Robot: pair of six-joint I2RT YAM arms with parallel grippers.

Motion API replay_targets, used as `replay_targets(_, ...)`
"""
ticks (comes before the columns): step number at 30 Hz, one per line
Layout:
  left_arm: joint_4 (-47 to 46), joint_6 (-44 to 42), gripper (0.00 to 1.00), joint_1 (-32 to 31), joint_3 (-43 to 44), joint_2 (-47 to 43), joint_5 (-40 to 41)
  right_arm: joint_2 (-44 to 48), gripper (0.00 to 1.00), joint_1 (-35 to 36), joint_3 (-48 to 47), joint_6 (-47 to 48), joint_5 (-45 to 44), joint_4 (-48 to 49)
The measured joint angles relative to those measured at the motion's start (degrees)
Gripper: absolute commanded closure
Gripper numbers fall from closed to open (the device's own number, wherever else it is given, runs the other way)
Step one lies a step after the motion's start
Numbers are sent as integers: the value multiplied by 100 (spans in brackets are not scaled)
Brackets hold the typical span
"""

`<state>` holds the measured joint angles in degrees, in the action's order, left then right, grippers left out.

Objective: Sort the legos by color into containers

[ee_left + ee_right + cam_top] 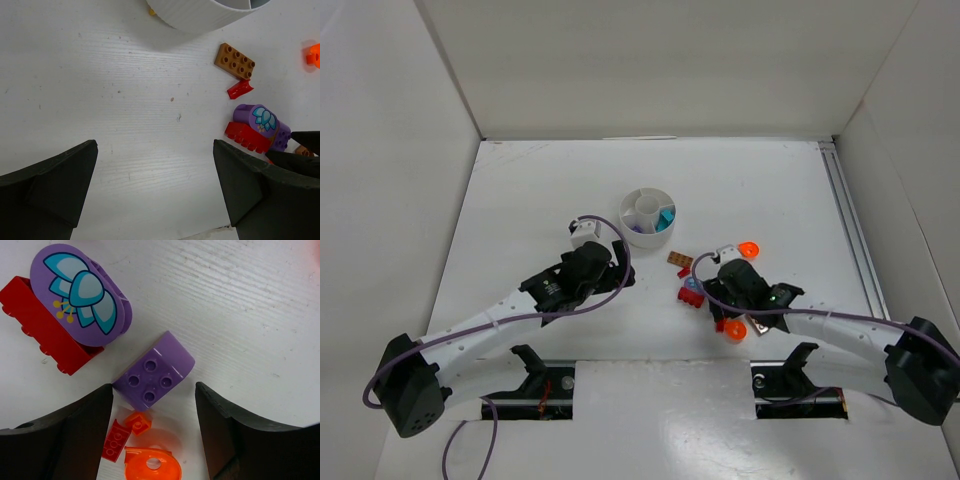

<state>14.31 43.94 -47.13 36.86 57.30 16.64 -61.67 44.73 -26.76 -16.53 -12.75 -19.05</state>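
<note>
here the right gripper (153,390) gapes wide astride a purple brick (155,372), gripping nothing; the left gripper (155,145), spread wider, hangs over tabletop (100,75) near the dish (200,15).

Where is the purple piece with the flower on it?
The flower piece is upper left in the right wrist view, against the red brick, near the small purple brick.

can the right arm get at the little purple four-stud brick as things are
Probably yes: the right gripper is open and partly straddles the purple brick, nothing lies on top of it, and the red brick sits apart to one side.
</note>
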Motion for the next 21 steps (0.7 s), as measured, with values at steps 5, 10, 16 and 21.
replay_targets(5,-2,-2,0,0,2,0,-2,-122,35,0,111,-229,-35,149)
replay_targets(10,0,0,0,0,2,0,2,-216,40,0,142,-378,-166,315)
replay_targets(16,0,-2,0,0,2,0,2,-273,38,-83,155,-448,-291,415)
replay_targets(21,2,2,0,0,2,0,2,-413,38,-297,166,-450,-299,741)
